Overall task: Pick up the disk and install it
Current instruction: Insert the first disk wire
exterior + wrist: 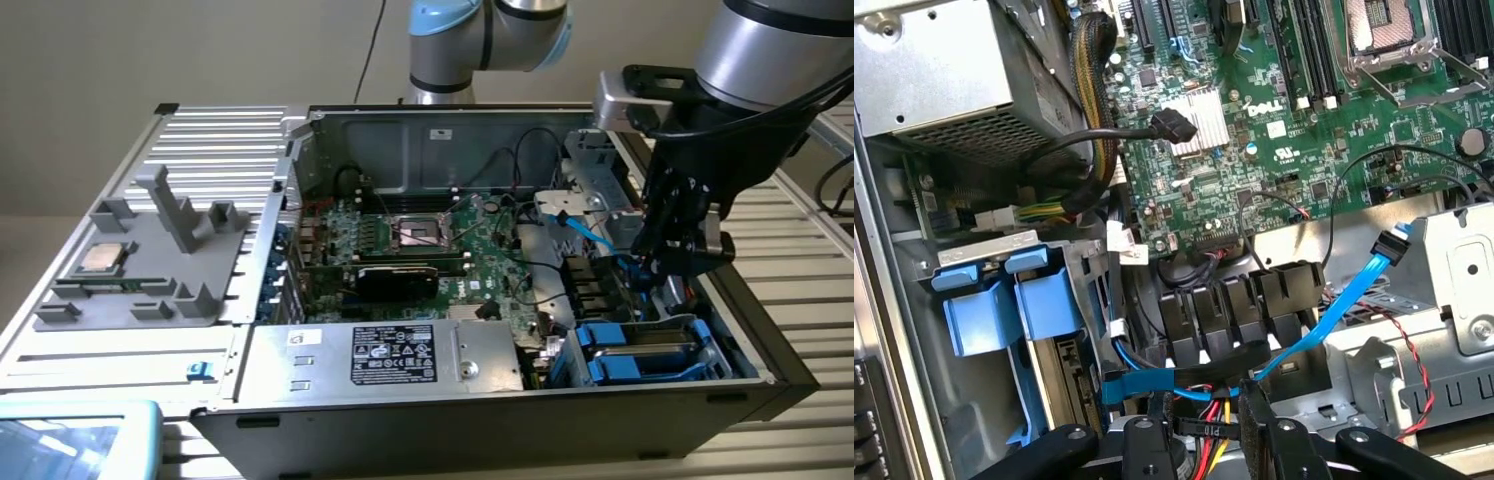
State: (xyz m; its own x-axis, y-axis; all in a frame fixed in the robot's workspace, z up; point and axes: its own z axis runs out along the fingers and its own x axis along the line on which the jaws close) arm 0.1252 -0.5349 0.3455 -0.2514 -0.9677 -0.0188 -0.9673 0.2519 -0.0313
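The disk [643, 350] lies in the drive bay at the near corner of the open computer case, on the exterior view's right. Its blue carrier frames a silver-grey body. In the wrist view, the disk's blue carrier tabs [984, 295] stand in the grey metal bay. My gripper [675, 262] hangs inside the case just behind that bay, above a bundle of cables and not touching the disk. The black body of my gripper [1219, 452] shows over red, yellow and black wires, and no disk shows between its black parts.
A green motherboard [441, 240] fills the case's middle. A silver box with a black label [400, 355] sits in front of it. A blue data cable [1344, 300] crosses near the gripper. A grey fixture [160, 250] holding a square chip [104, 258] stands at the exterior view's left.
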